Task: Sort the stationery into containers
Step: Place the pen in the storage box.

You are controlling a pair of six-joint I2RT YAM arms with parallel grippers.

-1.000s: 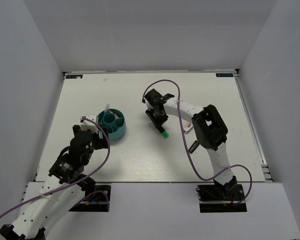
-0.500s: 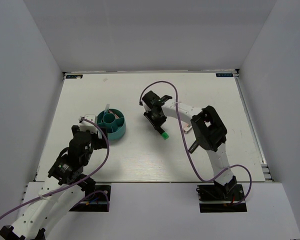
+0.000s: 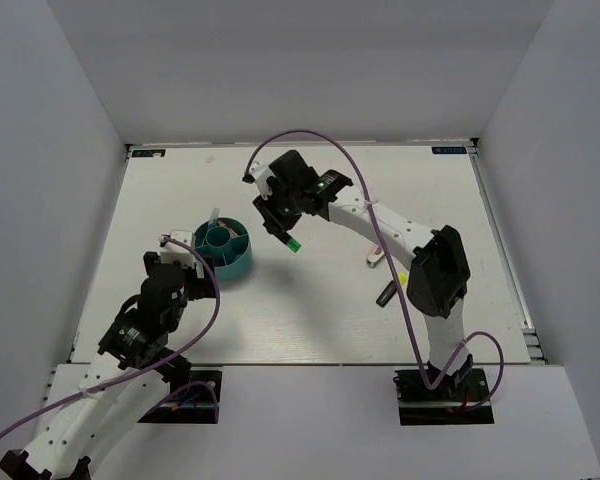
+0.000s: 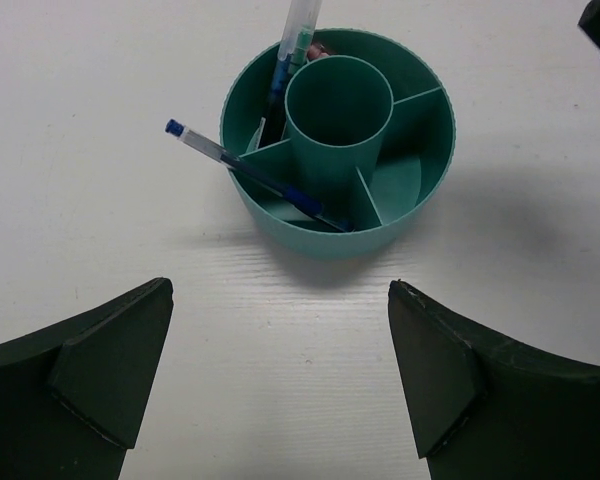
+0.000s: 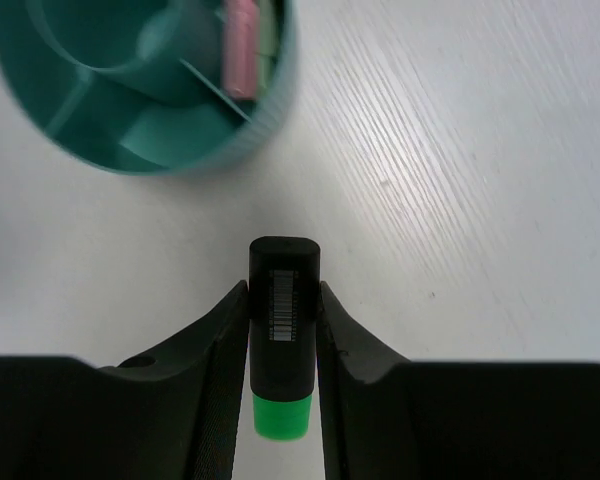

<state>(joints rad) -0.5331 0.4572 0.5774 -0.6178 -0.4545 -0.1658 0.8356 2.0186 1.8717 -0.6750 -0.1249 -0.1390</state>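
Note:
The round teal organiser [image 3: 223,249] stands left of centre. In the left wrist view the organiser [image 4: 330,238] holds a blue pen [image 4: 248,174] leaning over its rim and a clear pen [image 4: 296,40] upright at the back. My right gripper [image 3: 283,226] is shut on a black-green highlighter [image 5: 283,318], held above the table just right of the organiser [image 5: 90,160]. A pink eraser [image 5: 241,48] lies in one compartment. My left gripper [image 4: 280,300] is open and empty, just in front of the organiser.
A small white-pink piece [image 3: 373,256] and a dark short item [image 3: 386,295] lie on the table right of centre, near the right arm. White walls stand on three sides.
My right gripper has lifted the black-green highlighter and carried it left and farther back, from mid-table to beside the organiser. The left arm has barely moved.

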